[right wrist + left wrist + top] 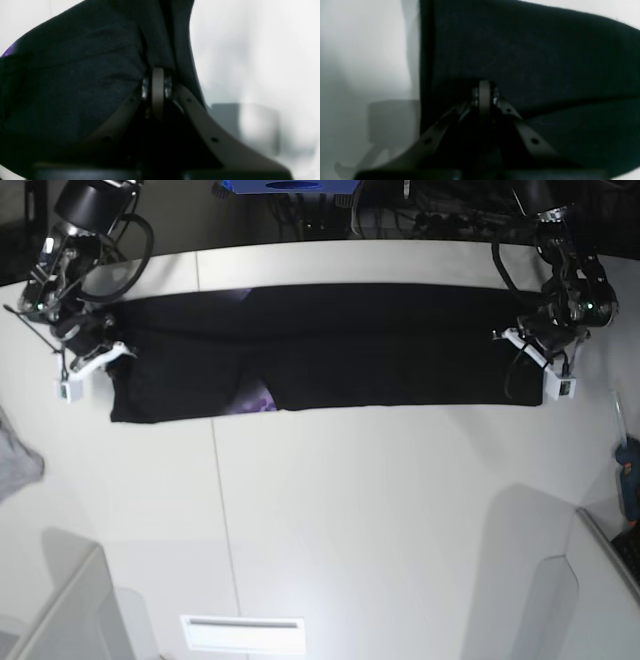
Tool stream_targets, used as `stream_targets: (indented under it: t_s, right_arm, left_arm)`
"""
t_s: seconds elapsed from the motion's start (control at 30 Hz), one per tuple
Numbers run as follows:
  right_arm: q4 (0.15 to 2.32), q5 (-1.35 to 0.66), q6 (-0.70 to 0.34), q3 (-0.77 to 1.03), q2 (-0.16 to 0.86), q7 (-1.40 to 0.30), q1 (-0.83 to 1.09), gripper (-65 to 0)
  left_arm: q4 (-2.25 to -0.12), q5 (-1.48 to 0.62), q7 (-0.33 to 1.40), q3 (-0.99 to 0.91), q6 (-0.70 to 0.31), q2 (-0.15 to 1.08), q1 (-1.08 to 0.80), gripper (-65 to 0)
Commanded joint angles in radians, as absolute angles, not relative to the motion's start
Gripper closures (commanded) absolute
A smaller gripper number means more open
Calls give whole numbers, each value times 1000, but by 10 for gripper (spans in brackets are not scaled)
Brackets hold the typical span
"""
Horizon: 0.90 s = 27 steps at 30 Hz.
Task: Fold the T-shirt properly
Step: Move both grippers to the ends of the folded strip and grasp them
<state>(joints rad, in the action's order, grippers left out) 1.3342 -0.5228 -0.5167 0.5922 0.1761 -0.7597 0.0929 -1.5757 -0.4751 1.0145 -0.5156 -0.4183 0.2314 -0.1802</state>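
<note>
A black T-shirt (330,350) lies stretched out as a long, narrow band across the far half of a white table (380,510), running from about nine o'clock to three o'clock in the overhead view. A small patch of purple print (255,400) peeks out along its near edge, left of the middle.

At the nine o'clock end of the band, the right gripper (88,345) sits over the cloth. Its wrist camera shows the fingers pressed together with dark fabric (75,82) bunched around the tips, closed on the shirt's edge; a sliver of purple shows at the far left of that view.

At the three o'clock end, the left gripper (533,345) meets the other end of the shirt. Its wrist camera shows the fingers closed on black cloth (532,55), which fills most of the view, with bare table at the left.

A small grey cloth (15,465) lies at the table's left edge, well apart from the shirt.
</note>
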Motion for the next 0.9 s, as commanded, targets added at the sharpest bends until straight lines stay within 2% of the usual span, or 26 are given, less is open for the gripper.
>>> stream_targets:
  t_s: [0.0,0.1,0.23,0.4,0.6,0.87]
  right_arm:
    - [1336,-503,-506,596,189,-769,79,0]
    - [1326,-503,-493,596,202,-769,54,0]
    - [1328,-503,-458,590,205,-769,31,0]
    - [1379,-504,-455,590,208,-777,39,0]
    - [1546,-510,-456,596,168,-845,84,0]
    - [1805,-510,-458,591,99,-857,156,0]
  left_arm:
    - [-1589,-487,1004,-512,-421,242,-160,0]
    - [-1563,-487,1004,-486,-420,242,-117,0]
    - [-1521,-493,1004,-478,-352,242,-88,0]
    - [-1523,-496,1004,-489,-352,245,-87,0]
    - [-1679,-499,1007,-499,-366,243,-105,0]
    - [-1845,-766,1152,-763,-392,249,-173,0]
